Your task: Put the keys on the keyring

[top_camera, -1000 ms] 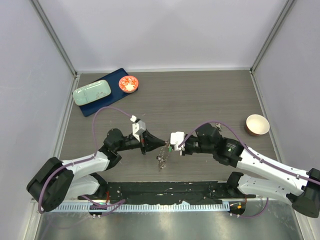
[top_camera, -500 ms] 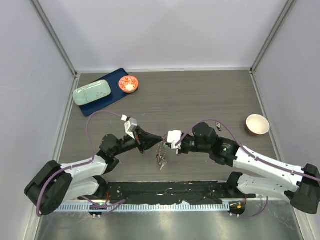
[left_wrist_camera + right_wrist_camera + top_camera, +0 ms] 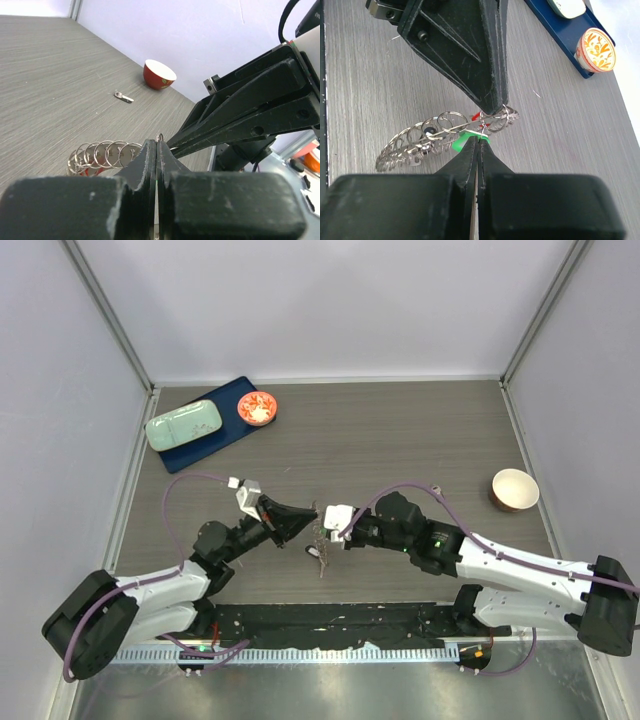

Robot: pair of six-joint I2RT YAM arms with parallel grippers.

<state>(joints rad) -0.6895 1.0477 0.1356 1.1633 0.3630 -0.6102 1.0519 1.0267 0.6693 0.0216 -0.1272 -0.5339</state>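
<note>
While both grippers sit nose to nose over mid-table, the keyring (image 3: 432,131) dangles between them: a string of thin, shiny wire loops fanning sideways, with little silvery keys fringing the underside. The left gripper (image 3: 492,107) has matte black wedge fingers, jaws pressed together on an end loop. The right gripper (image 3: 477,141) is likewise closed tight, nipping the green-tagged key (image 3: 462,141), flat bright plastic. A red tag (image 3: 477,116) peeks out just beside it. Grey wood-grain table (image 3: 560,150) below.

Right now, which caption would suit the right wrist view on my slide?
The right gripper pinches the green-tagged key beside the keyring, which the left gripper clamps from opposite.
</note>
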